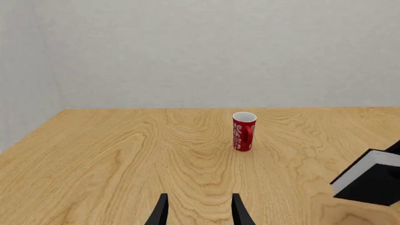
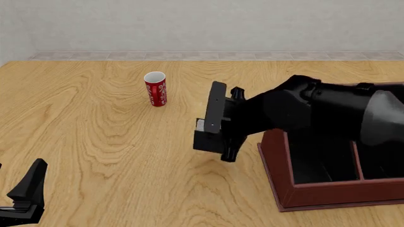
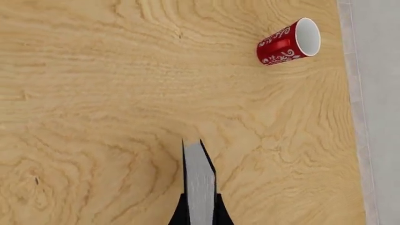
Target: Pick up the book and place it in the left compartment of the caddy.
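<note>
The black book (image 2: 216, 109) with its white page edge (image 3: 198, 185) hangs above the table, just left of the caddy (image 2: 276, 172). My right gripper (image 2: 230, 124) is shut on it, one finger on each cover. The caddy's left compartment (image 2: 322, 165) shows a black floor, and the right arm covers its far part. In the left wrist view the book (image 1: 368, 180) floats at the edge of the picture. My left gripper (image 1: 200, 213) is open and holds nothing, low at the near left of the table (image 2: 25, 194).
A red cup (image 2: 155, 88) with a white pattern stands upright on the wooden table, behind and left of the book; it also shows in both wrist views (image 1: 244, 131) (image 3: 287, 42). A grey wall closes off the table's far edge.
</note>
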Motion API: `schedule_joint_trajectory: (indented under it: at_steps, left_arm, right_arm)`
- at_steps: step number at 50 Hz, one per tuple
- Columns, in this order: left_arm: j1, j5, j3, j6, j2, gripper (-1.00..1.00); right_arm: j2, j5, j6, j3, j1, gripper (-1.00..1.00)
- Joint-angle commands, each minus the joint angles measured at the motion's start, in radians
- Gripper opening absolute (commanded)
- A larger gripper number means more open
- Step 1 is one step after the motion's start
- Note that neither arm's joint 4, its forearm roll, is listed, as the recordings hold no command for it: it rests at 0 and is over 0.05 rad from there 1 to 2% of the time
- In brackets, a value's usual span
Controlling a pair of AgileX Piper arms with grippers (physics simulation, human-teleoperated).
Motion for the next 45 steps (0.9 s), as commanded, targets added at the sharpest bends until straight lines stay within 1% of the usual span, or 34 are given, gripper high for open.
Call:
schedule_joint_trajectory:
  at_steps: [1, 4, 5, 6, 7, 8, 9, 10, 14, 19, 20, 21, 22, 23, 24, 26, 27, 29, 31, 33, 35, 39, 41, 44, 45]
  left_arm:
    - [-0.001, 0.004, 0.001, 0.000, -0.005, 1.00]
    - [0.000, 0.004, 0.001, 0.000, -0.005, 1.00]
    - [-0.001, 0.004, 0.001, 0.000, -0.005, 1.00]
    - [-0.001, 0.004, 0.001, 0.000, -0.005, 1.00]
    - [-0.001, 0.004, 0.001, 0.000, -0.004, 1.00]
    - [0.000, 0.004, 0.001, 0.000, -0.004, 1.00]
    - [-0.001, 0.004, 0.001, 0.000, -0.005, 1.00]
    - [-0.001, 0.004, 0.001, 0.000, -0.004, 1.00]
    - [0.000, 0.004, 0.001, 0.000, -0.005, 1.00]
    - [-0.001, 0.004, 0.001, 0.000, -0.005, 1.00]
    - [-0.001, 0.004, 0.001, 0.000, -0.004, 1.00]
    - [-0.001, 0.004, 0.001, 0.000, -0.005, 1.00]
    - [-0.001, 0.004, 0.001, 0.000, -0.004, 1.00]
    - [-0.001, 0.004, 0.001, 0.000, -0.004, 1.00]
    - [-0.001, 0.004, 0.001, 0.000, -0.005, 1.00]
    - [-0.001, 0.004, 0.001, 0.000, -0.004, 1.00]
    - [-0.001, 0.004, 0.001, 0.001, -0.005, 1.00]
    - [-0.001, 0.004, 0.001, 0.000, -0.005, 1.00]
    - [-0.001, 0.004, 0.001, 0.000, -0.005, 1.00]
    - [-0.001, 0.004, 0.001, 0.000, -0.005, 1.00]
    - [-0.001, 0.004, 0.001, 0.000, -0.004, 1.00]
    - [-0.001, 0.004, 0.001, 0.000, -0.004, 1.00]
    - [0.000, 0.004, 0.001, 0.000, -0.005, 1.00]
    - [-0.001, 0.004, 0.001, 0.000, -0.005, 1.00]
    - [-0.001, 0.004, 0.001, 0.000, -0.005, 1.00]
  right_arm:
    - [-0.148, 0.075, 0.035, 0.003, 0.014, -1.00]
    - [-0.185, 0.110, 0.066, -0.011, 0.024, -1.00]
    - [-0.194, 0.135, 0.116, -0.034, 0.044, -1.00]
    - [-0.203, 0.147, 0.131, -0.041, 0.048, -1.00]
    - [-0.211, 0.152, 0.121, -0.036, 0.040, -1.00]
    - [-0.218, 0.166, 0.135, -0.044, 0.044, -1.00]
    - [-0.223, 0.186, 0.176, -0.067, 0.061, -1.00]
    - [-0.229, 0.199, 0.201, -0.082, 0.072, -1.00]
    - [-0.253, 0.266, 0.280, -0.128, 0.104, -1.00]
    - [-0.280, 0.304, 0.311, -0.146, 0.106, -1.00]
    - [-0.287, 0.318, 0.331, -0.156, 0.111, -1.00]
    - [-0.290, 0.326, 0.339, -0.162, 0.113, -1.00]
    - [-0.298, 0.348, 0.364, -0.180, 0.119, -1.00]
    - [-0.298, 0.349, 0.364, -0.180, 0.119, -1.00]
    - [-0.307, 0.372, 0.390, -0.199, 0.122, -1.00]
    - [-0.312, 0.388, 0.406, -0.208, 0.125, -1.00]
    - [-0.314, 0.402, 0.429, -0.216, 0.128, -1.00]
    - [-0.324, 0.417, 0.439, -0.219, 0.128, -1.00]
    - [-0.329, 0.432, 0.461, -0.226, 0.130, -1.00]
    - [-0.334, 0.454, 0.498, -0.236, 0.137, -1.00]
    - [-0.338, 0.469, 0.523, -0.247, 0.139, -1.00]
    - [-0.351, 0.521, 0.597, -0.273, 0.148, -1.00]
    - [-0.361, 0.542, 0.610, -0.272, 0.145, -1.00]
    - [-0.373, 0.569, 0.650, -0.285, 0.146, -1.00]
    - [-0.373, 0.569, 0.650, -0.285, 0.146, -1.00]
